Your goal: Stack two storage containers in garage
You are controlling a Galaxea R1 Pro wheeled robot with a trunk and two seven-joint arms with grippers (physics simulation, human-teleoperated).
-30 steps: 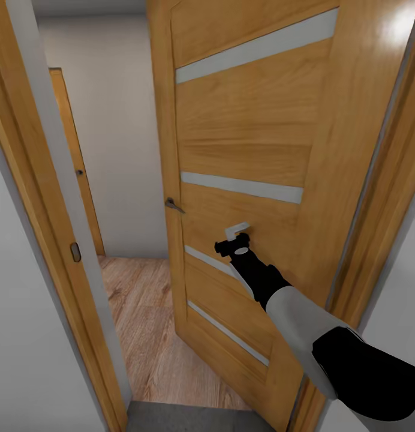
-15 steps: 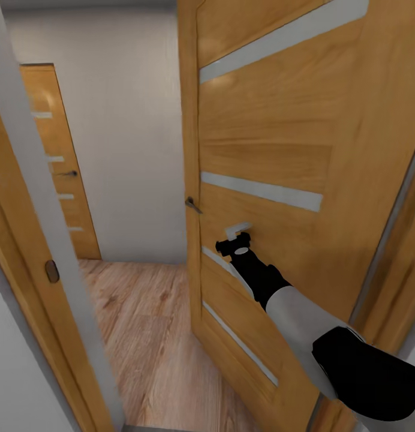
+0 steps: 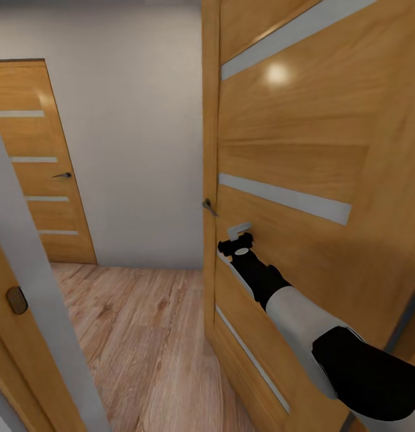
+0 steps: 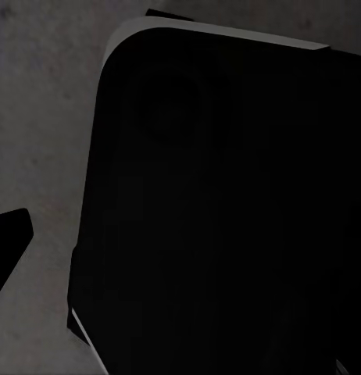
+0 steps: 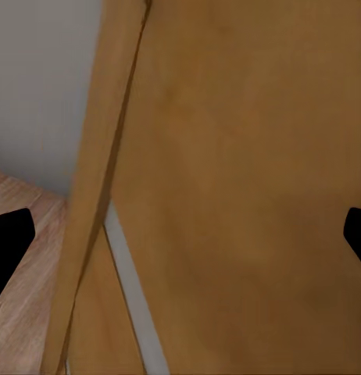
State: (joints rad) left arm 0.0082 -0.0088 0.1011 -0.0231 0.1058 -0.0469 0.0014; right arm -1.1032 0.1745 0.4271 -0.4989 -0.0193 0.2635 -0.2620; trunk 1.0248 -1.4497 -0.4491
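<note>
Head view, left to right. At the left edge, a wooden door frame [image 3: 27, 336] with a pale inner face and a dark oval strike plate [image 3: 17, 300]. Beyond it, a closed far door [image 3: 42, 162] of honey-coloured wood with four pale horizontal strips and a dark lever handle [image 3: 62, 175], set in a beige-white wall [image 3: 135, 138]. Below, light wood plank flooring [image 3: 141, 336] running from the wall's foot toward the camera. Right of centre, an open near door [image 3: 303, 150] of the same wood, swung inward, with slanted pale strips and a small dark lever [image 3: 210, 207] at its free edge. Right gripper [image 3: 234, 245] up against that door's near face, on a black wrist and a grey-and-black forearm reaching in from the lower right.

Right wrist view: near door's edge [image 5: 94, 195] and broad panel close ahead, a pale strip, a slice of wall and plank floor beside it. Two black fingertips [image 5: 8, 242] at opposite borders, so jaws spread wide, nothing between them.

Left wrist view: a large dark rounded body [image 4: 219, 211] over dim, speckled grey ground [image 4: 48, 101], one black fingertip [image 4: 8, 242] at the border. Cannot tell how the left jaws stand.

No containers in any view.
</note>
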